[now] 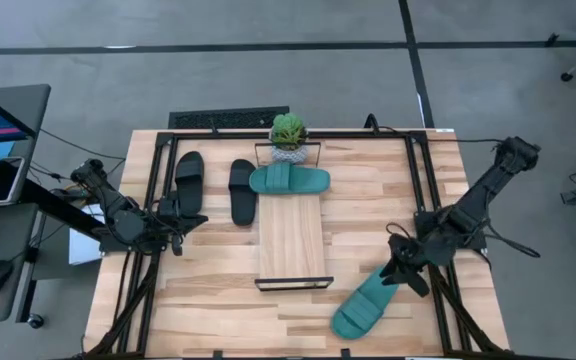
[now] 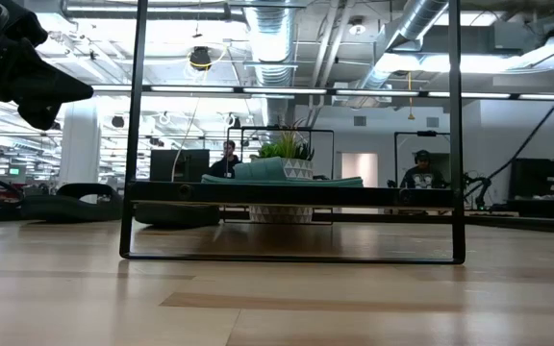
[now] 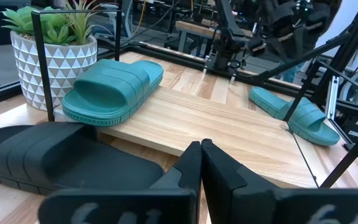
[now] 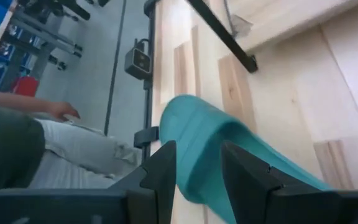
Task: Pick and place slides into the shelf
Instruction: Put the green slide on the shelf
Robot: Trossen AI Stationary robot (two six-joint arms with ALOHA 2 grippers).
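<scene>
The shelf (image 1: 291, 240) is a long light-wood board with black end frames, in the middle of the table. One teal slide (image 1: 288, 180) lies sole down across its far end. A second teal slide (image 1: 365, 305) lies flat on the table at the near right. My right gripper (image 1: 400, 270) hangs open over that slide's far end, and the slide (image 4: 216, 143) shows past its fingers (image 4: 197, 152). Two black slides (image 1: 189, 180) (image 1: 242, 190) lie on the table left of the shelf. My left gripper (image 3: 201, 146) waits shut beside them.
A small potted plant (image 1: 288, 135) stands at the shelf's far end. Black frame rails (image 1: 423, 200) run along the table's sides. A person's hand and sleeve (image 4: 55, 115) show beyond the table edge. Bare wood lies between the shelf and the right rail.
</scene>
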